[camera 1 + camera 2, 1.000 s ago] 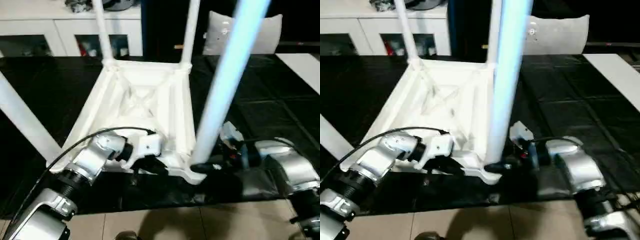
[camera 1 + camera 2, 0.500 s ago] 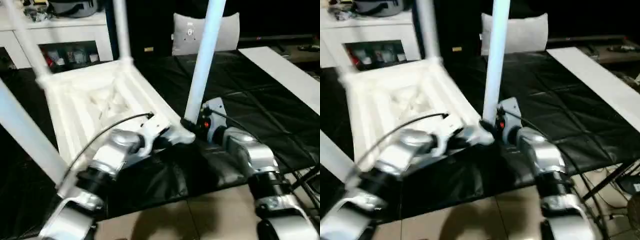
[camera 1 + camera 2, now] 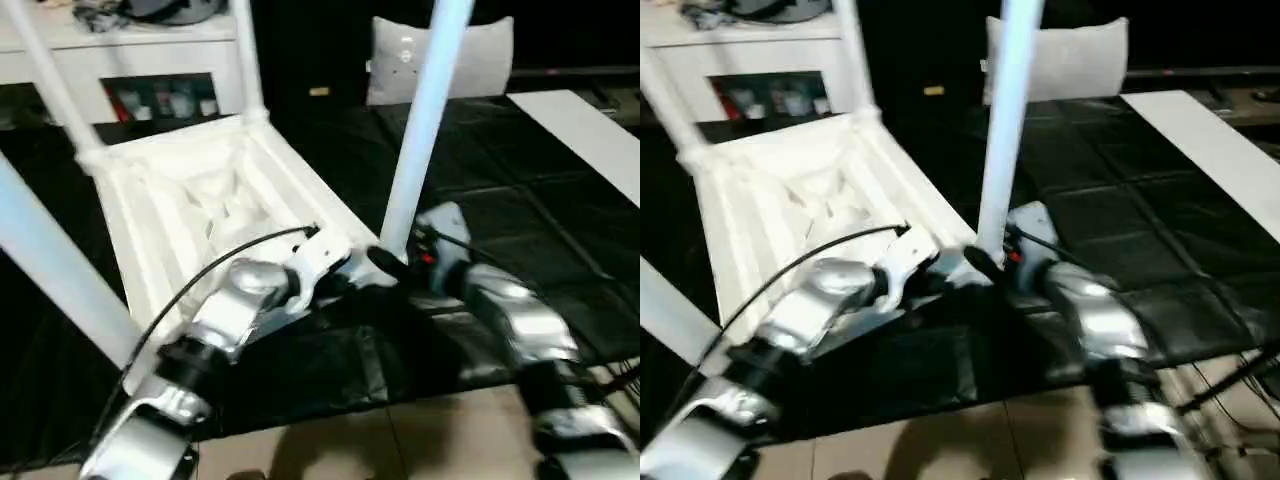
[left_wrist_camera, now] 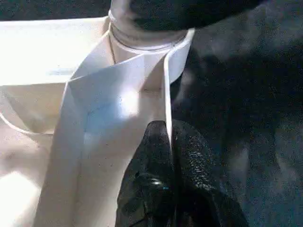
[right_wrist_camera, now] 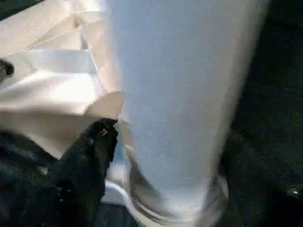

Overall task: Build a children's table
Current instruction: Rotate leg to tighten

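Note:
The children's table top (image 3: 200,200) lies upside down on the black work table, ribbed underside up. Three legs stand in its sockets: two at the back (image 3: 245,60) and one at the near left (image 3: 50,260). A fourth leg (image 3: 425,120) rises from the near right corner socket (image 4: 151,47). My left gripper (image 3: 345,272) is shut on the top's thin rim (image 4: 165,85) just beside that socket. My right gripper (image 3: 385,262) is shut on the base of the fourth leg (image 5: 180,94), with one black finger (image 5: 92,156) against its side.
The black-covered work table (image 3: 540,200) ends close in front of my arms, with tiled floor (image 3: 400,440) below. A white cabinet (image 3: 150,60) stands behind, a white cushion (image 3: 480,60) at the back right, and a white board (image 3: 590,130) lies on the right.
The camera has swung, so the whole scene has shifted. The table top looks turned, its gripped corner now farther from the work table's front edge. Both grippers keep their holds.

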Robot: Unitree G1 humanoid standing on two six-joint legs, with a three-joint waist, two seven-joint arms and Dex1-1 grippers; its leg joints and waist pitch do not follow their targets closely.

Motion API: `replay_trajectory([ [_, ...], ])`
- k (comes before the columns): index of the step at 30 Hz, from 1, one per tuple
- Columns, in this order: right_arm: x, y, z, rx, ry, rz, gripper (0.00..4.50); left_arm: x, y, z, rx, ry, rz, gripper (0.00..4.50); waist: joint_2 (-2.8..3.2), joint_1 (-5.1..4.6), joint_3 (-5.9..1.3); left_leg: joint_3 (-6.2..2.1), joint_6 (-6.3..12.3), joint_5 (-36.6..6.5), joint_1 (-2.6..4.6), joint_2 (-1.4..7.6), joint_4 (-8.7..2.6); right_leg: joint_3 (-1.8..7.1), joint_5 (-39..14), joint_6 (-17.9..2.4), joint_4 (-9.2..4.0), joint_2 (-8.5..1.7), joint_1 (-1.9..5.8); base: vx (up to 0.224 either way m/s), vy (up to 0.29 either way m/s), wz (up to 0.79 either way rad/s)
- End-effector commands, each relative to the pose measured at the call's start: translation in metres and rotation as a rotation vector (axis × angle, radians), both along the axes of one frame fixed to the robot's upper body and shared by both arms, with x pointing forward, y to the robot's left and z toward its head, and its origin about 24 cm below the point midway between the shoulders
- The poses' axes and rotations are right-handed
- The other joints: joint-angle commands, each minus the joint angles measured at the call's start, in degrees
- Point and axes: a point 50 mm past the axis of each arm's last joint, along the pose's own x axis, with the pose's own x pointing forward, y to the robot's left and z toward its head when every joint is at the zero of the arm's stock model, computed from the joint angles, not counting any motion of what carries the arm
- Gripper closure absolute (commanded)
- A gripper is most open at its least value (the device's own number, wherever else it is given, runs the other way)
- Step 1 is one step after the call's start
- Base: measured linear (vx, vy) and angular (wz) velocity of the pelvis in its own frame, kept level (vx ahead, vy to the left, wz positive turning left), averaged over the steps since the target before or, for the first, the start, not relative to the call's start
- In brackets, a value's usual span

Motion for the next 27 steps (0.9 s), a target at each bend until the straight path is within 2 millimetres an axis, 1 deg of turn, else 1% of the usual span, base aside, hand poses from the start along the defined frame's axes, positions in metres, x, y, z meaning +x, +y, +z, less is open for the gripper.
replay_trajectory([
  [1,-0.003,-0.005,0.012,0.015,-0.042,0.076,0.44,-0.004,0.005,-0.001,0.015,0.002,-0.073,4.50,-0.13,0.43,-3.97,-2.23,5.56,-1.0,0.02,4.92,-3.44,5.80,-13.6,2.7,-4.65,-7.09,4.03,0.000,0.000,0.00],
  [2,-0.007,-0.009,0.013,-0.003,-0.042,0.130,0.34,-0.005,0.008,-0.001,0.023,0.002,-0.102,4.50,-0.17,0.66,-3.99,-2.27,5.47,-1.3,-0.06,4.92,-3.40,5.76,-13.7,3.0,-4.52,-7.04,4.07,0.000,0.000,0.00],
  [3,-0.011,-0.012,0.014,-0.023,-0.042,0.174,0.24,-0.007,0.010,-0.001,0.025,0.000,-0.134,4.50,-0.27,0.84,-3.97,-2.26,5.15,-1.3,0.01,4.98,-3.44,5.79,-13.9,3.3,-4.52,-7.12,4.00,0.000,0.000,0.00],
  [4,-0.011,-0.012,0.014,-0.024,-0.042,0.177,0.24,-0.007,0.010,-0.001,0.025,0.000,-0.137,4.50,-0.27,0.84,-3.97,-2.26,5.15,-1.3,0.01,4.98,-3.44,5.79,-13.9,3.3,-4.52,-7.12,4.00,0.000,0.000,0.00],
  [5,-0.011,-0.012,0.014,-0.024,-0.042,0.177,0.24,-0.007,0.010,-0.001,0.025,0.000,-0.137,4.50,-0.25,1.10,-4.03,-2.19,5.00,-1.3,-0.02,4.84,-3.41,5.76,-14.0,3.3,-4.49,-7.06,3.99,0.000,0.000,0.00],
  [6,-0.014,-0.016,0.014,-0.043,-0.038,0.222,0.24,-0.009,0.013,-0.001,0.034,0.007,-0.177,4.50,-0.33,1.19,-4.04,-2.17,4.93,-1.2,0.03,4.81,-3.39,5.67,-14.1,3.2,-4.61,-7.02,3.94,0.000,0.000,0.00],
  [7,-0.020,-0.023,0.016,-0.070,-0.028,0.307,0.24,-0.015,0.017,-0.001,0.051,0.011,-0.277,4.50,-0.58,1.24,-4.03,-2.10,5.09,-1.3,-0.08,4.65,-3.34,5.64,-14.3,3.4,-4.63,-6.96,4.06,0.000,0.000,0.00],
  [8,-0.022,-0.024,0.017,-0.074,-0.021,0.337,0.24,-0.017,0.018,-0.002,0.057,0.015,-0.306,4.50,-0.41,1.57,-4.08,-2.08,5.45,-1.4,-0.12,4.60,-3.29,5.78,-14.4,4.1,-4.48,-6.97,4.11,0.000,0.000,0.00],
  [9,-0.024,-0.025,0.018,-0.075,-0.016,0.366,0.24,-0.019,0.019,-0.001,0.058,0.014,-0.336,4.50,-0.53,1.63,-4.15,-2.19,5.78,-0.8,-0.14,4.94,-3.32,5.79,-13.3,4.0,-4.25,-6.91,4.04,0.000,0.000,0.00],
  [10,-0.024,-0.026,0.018,-0.076,-0.014,0.381,0.41,-0.019,0.019,-0.001,0.058,0.012,-0.353,4.50,-0.42,1.79,-4.13,-2.23,5.95,-0.7,-0.07,4.96,-3.27,5.71,-13.1,3.9,-4.22,-6.85,3.89,0.000,0.000,0.00],
  [11,-0.024,-0.026,0.018,-0.076,-0.014,0.381,0.41,-0.019,0.019,-0.001,0.058,0.012,-0.353,4.50,-0.42,1.91,-4.12,-2.21,5.99,-0.4,-0.05,5.09,-3.25,5.77,-12.6,3.5,-4.17,-6.94,3.81,0.000,0.000,0.00],
  [12,-0.026,-0.027,0.019,-0.072,0.001,0.422,0.51,-0.023,0.021,-0.002,0.072,0.014,-0.405,4.50,-0.44,2.24,-4.10,-2.02,5.95,-0.9,0.00,4.90,-3.23,5.70,-13.4,3.5,-4.31,-6.91,3.84,0.000,0.000,0.00],
  [13,-0.027,-0.028,0.021,-0.071,0.009,0.454,0.51,-0.025,0.022,-0.002,0.087,0.017,-0.452,4.50,-0.50,2.35,-4.09,-2.00,5.85,-0.9,0.02,4.94,-3.28,5.72,-13.8,3.5,-4.32,-6.95,3.83,0.000,0.000,0.00],
  [14,-0.027,-0.028,0.021,-0.071,0.009,0.454,0.62,-0.025,0.022,-0.002,0.087,0.017,-0.452,4.50,-0.44,2.55,-4.10,-2.01,5.81,-1.0,0.03,4.88,-3.25,5.66,-14.1,3.5,-4.35,-6.90,3.81,0.000,0.000,0.00],
  [15,-0.028,-0.028,0.022,-0.070,0.019,0.483,0.83,-0.028,0.023,-0.003,0.101,0.024,-0.487,4.50,-0.46,2.71,-4.11,-2.04,5.64,-0.8,0.16,5.14,-3.31,5.74,-14.1,3.3,-4.32,-6.96,3.70,0.000,0.000,0.00],
  [16,-0.028,-0.028,0.022,-0.070,0.019,0.483,0.91,-0.028,0.023,-0.003,0.101,0.024,-0.487,4.50,-0.45,2.83,-4.14,-2.08,5.63,-0.6,0.11,5.12,-3.26,5.70,-14.0,3.3,-4.25,-6.93,3.72,0.000,0.000,0.00],
  [17,-0.031,-0.025,0.022,-0.065,0.049,0.552,0.94,-0.030,0.025,-0.002,0.118,0.026,-0.537,4.50,-0.37,3.13,-4.16,-2.15,5.49,-0.5,0.18,5.39,-3.26,5.79,-13.7,2.9,-4.15,-7.08,3.70,0.000,0.000,0.00],
  [18,-0.033,-0.024,0.022,-0.062,0.064,0.581,1.09,-0.031,0.025,-0.002,0.124,0.026,-0.555,4.50,-0.38,3.28,-4.15,-2.13,5.55,-0.7,0.18,5.35,-3.24,5.78,-13.8,2.9,-4.19,-7.09,3.71,0.000,0.000,0.00],
  [19,-0.035,-0.022,0.021,-0.063,0.072,0.608,1.09,-0.031,0.025,-0.001,0.128,0.026,-0.572,4.50,-0.39,3.54,-4.19,-2.11,5.49,-0.5,0.20,5.44,-3.25,5.89,-13.6,2.9,-4.05,-7.12,3.70,0.000,0.000,0.00],
  [20,-0.035,-0.022,0.021,-0.063,0.072,0.608,1.24,-0.031,0.025,-0.001,0.128,0.026,-0.572,4.50,-0.36,3.77,-4.20,-2.12,5.40,-0.2,0.22,5.46,-3.23,5.92,-13.3,2.7,-4.00,-7.16,3.63,0.000,0.000,0.00],
  [21,-0.036,-0.021,0.020,-0.065,0.075,0.623,1.35,-0.031,0.025,0.000,0.130,0.027,-0.582,4.50,-0.39,3.82,-4.21,-2.11,5.32,-0.1,0.23,5.46,-3.25,5.93,-13.3,2.6,-3.97,-7.15,3.61,0.000,0.000,0.00],
  [22,-0.036,-0.020,0.019,-0.062,0.078,0.635,1.40,-0.031,0.025,0.000,0.131,0.026,-0.587,4.50,-0.60,3.93,-4.19,-2.07,5.12,-0.1,0.20,5.45,-3.27,5.90,-13.5,2.5,-4.03,-7.23,3.68,0.000,0.000,0.00],
  [23,-0.036,-0.020,0.019,-0.062,0.078,0.635,1.55,-0.031,0.025,0.000,0.131,0.026,-0.587,4.50,-0.51,3.95,-4.15,-2.12,4.98,-0.3,0.11,5.43,-3.29,5.84,-13.9,2.6,-4.04,-7.22,3.71,0.000,0.000,0.00],
  [24,-0.036,-0.018,0.018,-0.057,0.081,0.647,1.55,-0.031,0.025,0.000,0.134,0.024,-0.598,4.50,-0.51,3.94,-4.17,-2.13,4.87,-0.4,0.11,5.45,-3.28,5.86,-14.1,2.7,-4.08,-7.25,3.72,0.000,0.000,0.00],
  [25,-0.036,-0.018,0.018,-0.057,0.081,0.647,1.68,-0.031,0.025,0.000,0.134,0.024,-0.598,4.50,-0.54,3.93,-4.15,-2.17,4.65,-0.8,0.14,5.45,-3.32,5.84,-14.6,3.0,-4.16,-7.26,3.71,0.000,0.000,0.00],
  [27,-0.036,-0.016,0.017,-0.039,0.085,0.662,1.84,-0.031,0.025,0.001,0.137,0.020,-0.614,4.50,-0.61,3.88,-4.14,-2.03,4.43,-1.0,0.04,5.14,-3.28,5.78,-15.2,3.5,-4.28,-7.16,3.79,0.000,0.000,0.00],
])
